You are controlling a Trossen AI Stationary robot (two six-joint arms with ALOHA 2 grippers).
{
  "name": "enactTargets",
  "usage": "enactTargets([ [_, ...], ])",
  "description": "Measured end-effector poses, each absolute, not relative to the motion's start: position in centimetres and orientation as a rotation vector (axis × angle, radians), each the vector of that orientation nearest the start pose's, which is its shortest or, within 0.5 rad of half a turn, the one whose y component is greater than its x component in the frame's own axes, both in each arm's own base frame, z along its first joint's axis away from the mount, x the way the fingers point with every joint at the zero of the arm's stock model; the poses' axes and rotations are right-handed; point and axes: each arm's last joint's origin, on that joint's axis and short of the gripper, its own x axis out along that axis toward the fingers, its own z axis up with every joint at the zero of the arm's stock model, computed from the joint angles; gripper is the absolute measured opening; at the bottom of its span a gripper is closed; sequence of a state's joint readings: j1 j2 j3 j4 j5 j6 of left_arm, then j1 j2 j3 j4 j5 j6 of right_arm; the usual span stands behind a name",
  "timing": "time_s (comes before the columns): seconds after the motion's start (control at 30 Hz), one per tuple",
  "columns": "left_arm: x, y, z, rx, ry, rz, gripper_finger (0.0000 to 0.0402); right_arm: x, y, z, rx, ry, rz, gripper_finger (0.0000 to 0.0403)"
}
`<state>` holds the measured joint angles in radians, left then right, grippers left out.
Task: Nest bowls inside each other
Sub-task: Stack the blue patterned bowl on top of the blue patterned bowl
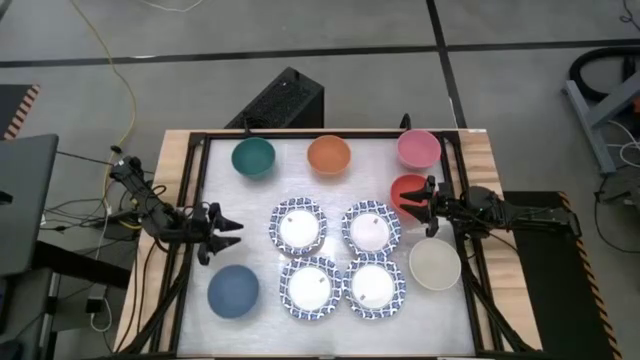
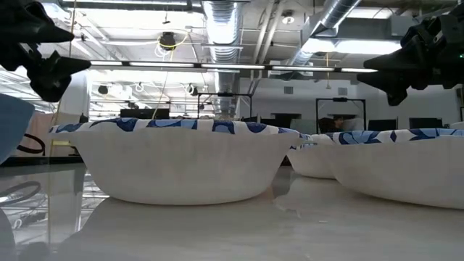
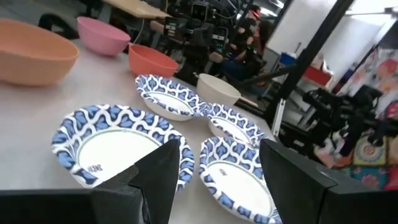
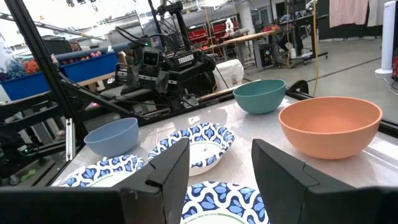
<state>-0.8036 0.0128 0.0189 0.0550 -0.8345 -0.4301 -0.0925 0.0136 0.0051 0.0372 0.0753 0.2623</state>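
Observation:
Ten bowls stand upright on their bases on the white table. Along the far edge are a teal bowl, an orange bowl and a pink bowl. A red bowl and a cream bowl stand at the right, and a dark blue bowl at the near left. Four white bowls with blue-patterned rims fill the middle. My left gripper hovers open at the left, pointing level at them. My right gripper hovers open over the red bowl.
A black frame runs round the table, with wooden edges outside it. A dark box stands beyond the far edge. Bare table shows along the near edge and between the far row and the patterned bowls.

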Motion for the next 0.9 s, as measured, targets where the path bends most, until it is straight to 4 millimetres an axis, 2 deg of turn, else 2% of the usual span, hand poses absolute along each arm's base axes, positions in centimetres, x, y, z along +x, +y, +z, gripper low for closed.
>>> enactTargets([
  [0.33, 7.61, -4.5, 17.38, -0.62, -0.081, 0.126, 0.0213, 9.75, -1.12, 16.78, 0.261, -0.05, -0.163, 0.0195],
  [0.57, 7.63, -4.5, 17.14, -0.625, -0.077, 0.139, 0.0212, 9.75, -1.12, 16.78, 0.261, -0.051, -0.163, 0.0195],
  [0.8, 7.62, -4.5, 17.23, -0.757, -0.093, 0.133, 0.0212, 9.75, -1.12, 16.79, 0.261, -0.051, -0.163, 0.0195],
  [0.9, 7.62, -4.45, 17.11, -0.756, -0.092, 0.153, 0.0212, 9.75, -1.12, 16.79, 0.261, -0.051, -0.163, 0.0195],
])
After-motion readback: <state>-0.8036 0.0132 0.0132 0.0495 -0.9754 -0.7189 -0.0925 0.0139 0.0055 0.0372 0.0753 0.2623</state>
